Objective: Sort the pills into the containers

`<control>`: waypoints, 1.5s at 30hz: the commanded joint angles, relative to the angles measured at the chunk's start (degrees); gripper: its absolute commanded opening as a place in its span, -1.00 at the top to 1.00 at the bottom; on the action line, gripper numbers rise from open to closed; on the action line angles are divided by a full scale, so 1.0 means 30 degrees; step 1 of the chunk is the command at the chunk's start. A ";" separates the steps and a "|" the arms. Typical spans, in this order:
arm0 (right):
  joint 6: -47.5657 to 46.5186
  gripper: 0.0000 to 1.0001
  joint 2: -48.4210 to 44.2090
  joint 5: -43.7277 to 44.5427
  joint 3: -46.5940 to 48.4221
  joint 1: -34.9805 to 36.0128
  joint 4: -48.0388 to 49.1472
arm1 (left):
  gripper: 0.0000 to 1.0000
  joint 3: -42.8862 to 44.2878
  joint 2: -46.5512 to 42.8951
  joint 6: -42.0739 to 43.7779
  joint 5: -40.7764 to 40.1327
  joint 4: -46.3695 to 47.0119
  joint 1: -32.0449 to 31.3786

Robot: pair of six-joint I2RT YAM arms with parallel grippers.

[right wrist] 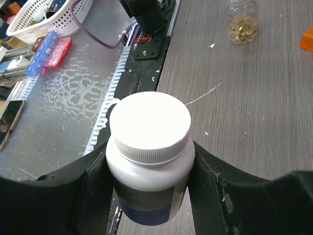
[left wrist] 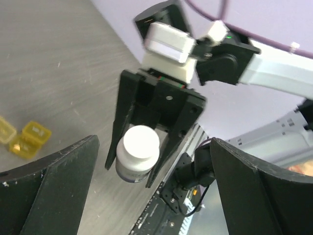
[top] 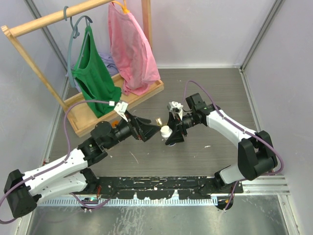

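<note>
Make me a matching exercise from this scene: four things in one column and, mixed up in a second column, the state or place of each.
1. white bottle
2. pill box
3. left fingers
4. green shirt

A. spread open, holding nothing
B. yellow, on the table
C. clamped between the right fingers
D. hanging on the wooden rack

Pairs: 1-C, 2-B, 3-A, 4-D.

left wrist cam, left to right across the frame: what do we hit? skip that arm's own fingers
yellow pill box → white-capped pill bottle, clamped in the right pincer → right arm's white forearm
</note>
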 commanded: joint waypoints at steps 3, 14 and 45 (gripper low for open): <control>-0.0798 0.98 -0.0612 0.0046 0.0868 0.0119 -0.0350 | -0.93 0.3512 0.1266 -0.2452 -0.8908 -0.7080 -0.3845; -0.0918 0.98 -0.0560 0.0231 0.0930 0.0128 -0.0467 | -0.60 0.8682 0.6009 -0.4071 -1.5128 -1.2107 -0.6554; -0.1097 0.98 -0.0589 0.0472 0.0995 0.0113 -0.0615 | 0.14 0.9623 0.8539 -0.4547 -1.3159 -1.1343 -0.6564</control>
